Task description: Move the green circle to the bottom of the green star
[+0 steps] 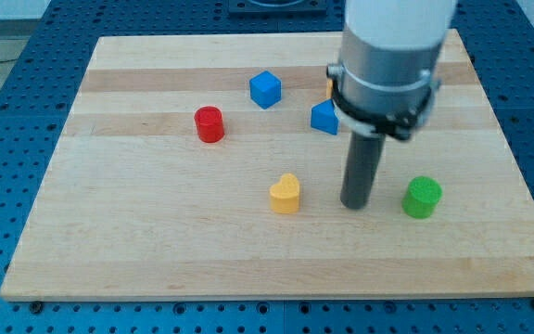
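Note:
The green circle point(423, 197) is a short green cylinder on the wooden board point(156, 241), right of centre toward the view's bottom. My tip point(355, 204) rests on the board just to the left of it, with a small gap between them. A yellow heart-shaped block point(286, 193) lies to the left of my tip. No green star shows; the arm's body hides part of the board near the view's top right.
A red cylinder point(209, 123) stands left of centre. A blue cube point(265, 89) and a blue block point(324, 118) lie near the top middle, the second partly behind the arm. A sliver of an orange block point(329, 88) peeks out beside the arm.

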Motion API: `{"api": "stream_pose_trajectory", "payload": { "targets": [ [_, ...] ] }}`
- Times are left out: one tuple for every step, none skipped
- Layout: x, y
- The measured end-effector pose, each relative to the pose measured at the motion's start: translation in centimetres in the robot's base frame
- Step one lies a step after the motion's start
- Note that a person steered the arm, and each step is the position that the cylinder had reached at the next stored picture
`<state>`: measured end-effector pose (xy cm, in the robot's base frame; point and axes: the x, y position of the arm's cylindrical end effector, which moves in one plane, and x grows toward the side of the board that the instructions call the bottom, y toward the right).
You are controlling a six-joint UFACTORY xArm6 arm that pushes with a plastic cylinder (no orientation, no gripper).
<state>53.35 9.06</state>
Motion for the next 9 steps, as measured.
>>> {"api": "stream_pose_trajectory", "payload": {
  "targets": [
    [4.1,2.5],
    [3.0,6.9],
    [0.0,7.3],
    [-0.1,5.9],
    [-1.8,6.2],
    [-3.8,9.1],
    [-5.3,10.9],
    [-6.7,11.7],
    [-8.3,12.2]
  ]
}}
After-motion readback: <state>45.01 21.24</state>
